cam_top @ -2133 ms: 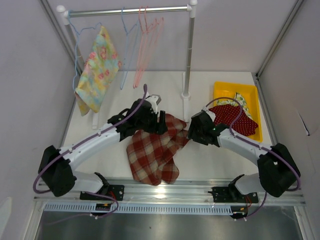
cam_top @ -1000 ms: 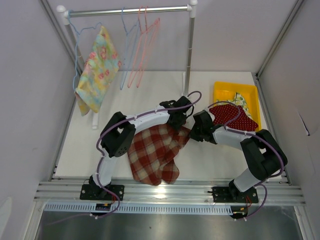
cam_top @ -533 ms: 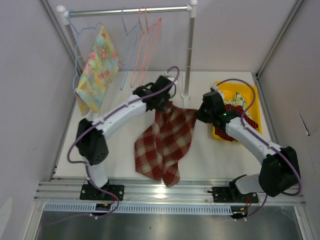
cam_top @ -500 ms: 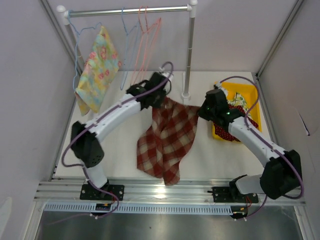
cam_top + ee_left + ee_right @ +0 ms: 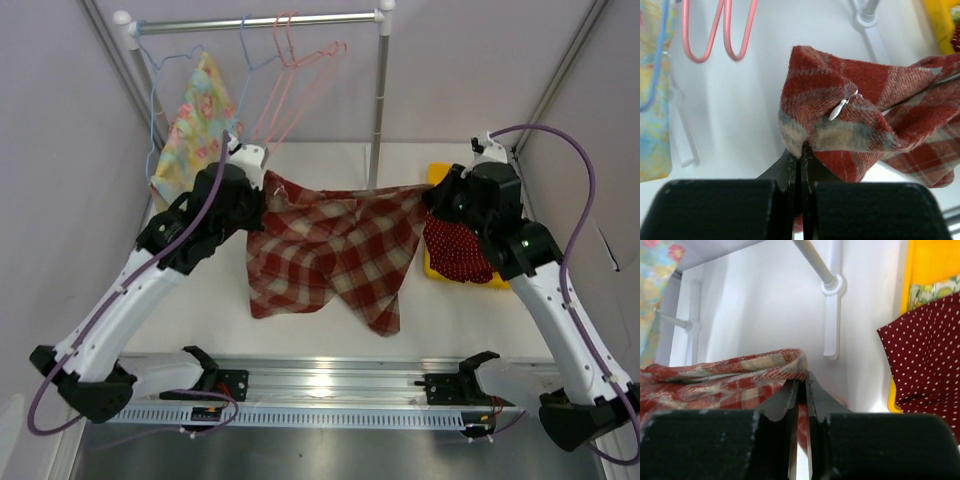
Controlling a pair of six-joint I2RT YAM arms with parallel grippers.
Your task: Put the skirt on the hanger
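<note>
Skirt [image 5: 335, 245], red plaid, hangs spread in the air between the arms: left gripper [image 5: 801, 156] clenched on one top corner, right gripper [image 5: 802, 386] on the other. White table [image 5: 200, 310] below, pink hangers [image 5: 300, 85] on the rail [image 5: 260, 20] behind, pale walls [image 5: 60, 150] around.

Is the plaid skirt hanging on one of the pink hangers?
No, the plaid skirt is stretched between the left gripper and the right gripper, while the pink hangers on the rail hang bare.
</note>
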